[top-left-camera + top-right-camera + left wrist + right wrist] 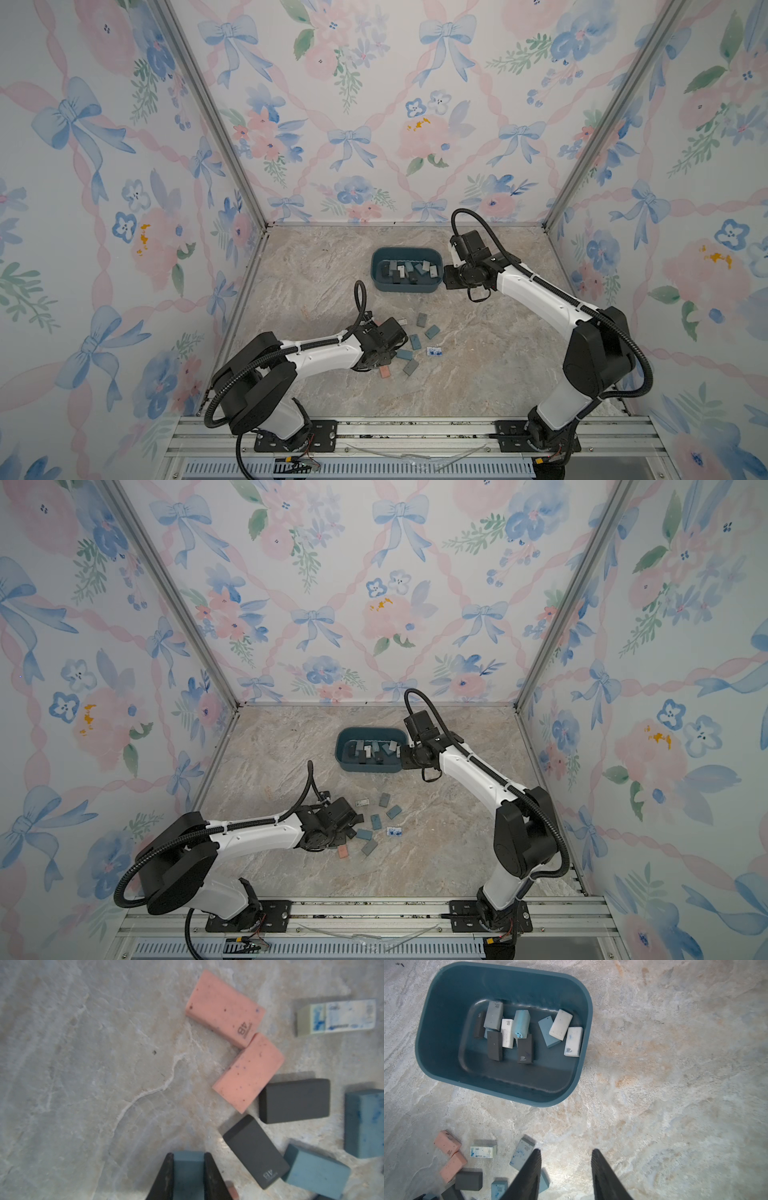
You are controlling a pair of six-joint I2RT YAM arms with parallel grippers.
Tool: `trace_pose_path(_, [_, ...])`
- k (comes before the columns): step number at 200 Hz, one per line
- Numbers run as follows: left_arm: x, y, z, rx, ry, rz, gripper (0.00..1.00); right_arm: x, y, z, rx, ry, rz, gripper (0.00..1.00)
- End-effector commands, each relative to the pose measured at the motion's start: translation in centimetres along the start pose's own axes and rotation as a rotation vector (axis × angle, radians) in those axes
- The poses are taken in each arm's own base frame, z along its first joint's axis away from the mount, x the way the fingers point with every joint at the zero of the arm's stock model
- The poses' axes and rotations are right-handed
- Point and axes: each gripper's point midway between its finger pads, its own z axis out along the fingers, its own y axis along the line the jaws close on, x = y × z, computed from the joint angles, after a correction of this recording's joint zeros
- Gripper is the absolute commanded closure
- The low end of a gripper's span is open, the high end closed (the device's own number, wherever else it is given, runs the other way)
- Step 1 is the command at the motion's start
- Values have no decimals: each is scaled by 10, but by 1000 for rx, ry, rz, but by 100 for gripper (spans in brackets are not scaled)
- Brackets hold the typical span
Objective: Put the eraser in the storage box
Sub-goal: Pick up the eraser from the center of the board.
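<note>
Desk (478, 374): bare marbled top that looks slick, so anything dropped could skid away.
Box (405, 286): sits at 12 o'clock on the desk with stored erasers (560, 1024) heaped toward its middle. A low carry could clip the rim and shove it.
Right jaws: parted and empty, hanging at the box's 3 o'clock side. They may crowd the drop if the carry swings wide.
Left jaws: clenched on the eraser (188, 1172), at about 7 o'clock from the box. The hold looks close to the tips, so a quick lift could let it twist out.
Loose erasers (432, 331): scattered at 6 o'clock from the box. The dark eraser (254, 1151) lies just beside the left jaws and might be dragged along.
Eraser: teal, pinched between the left jaws. Whether it is clear of the desk cannot be told.
</note>
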Motion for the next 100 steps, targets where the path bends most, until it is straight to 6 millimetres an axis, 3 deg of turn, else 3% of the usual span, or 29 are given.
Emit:
trace_pose_path(1, [10, 14, -1, -45, 37, 18, 80, -4, -5, -9, -2, -21, 21, 57])
trace_pose_path(14, [7, 14, -4, -38, 26, 11, 80, -8, -5, -19, -9, -46, 23, 57])
trace_pose_path(100, [-19, 17, -20, 18, -28, -32, 78, -9, -6, -22, -12, -50, 29, 57])
